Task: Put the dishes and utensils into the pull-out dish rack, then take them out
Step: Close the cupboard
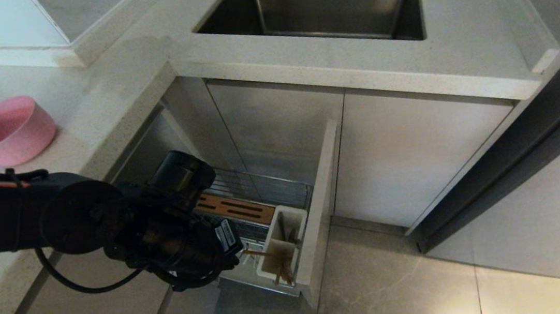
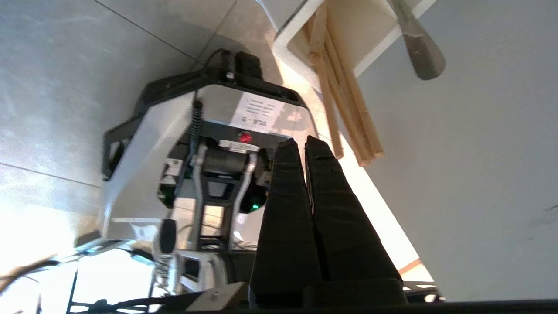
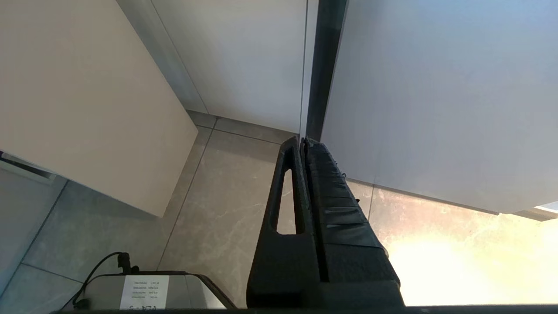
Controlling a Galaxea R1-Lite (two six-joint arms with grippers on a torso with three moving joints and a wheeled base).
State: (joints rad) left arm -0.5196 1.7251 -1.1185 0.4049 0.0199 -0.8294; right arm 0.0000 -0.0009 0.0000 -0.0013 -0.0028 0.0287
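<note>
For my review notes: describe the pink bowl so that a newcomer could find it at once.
Start at the steel sink and follow the pale countertop around its corner to the robot's left. The pink bowl sits upright there, the only pink, round thing on it.

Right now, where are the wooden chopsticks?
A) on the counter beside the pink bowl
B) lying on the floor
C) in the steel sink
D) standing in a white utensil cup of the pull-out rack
D: the chopsticks stand in the white utensil cup at the rack's front end.

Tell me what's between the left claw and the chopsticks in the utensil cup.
Nothing: in the left wrist view the shut left claw sits just short of the chopsticks, only a bare gap between.
</note>
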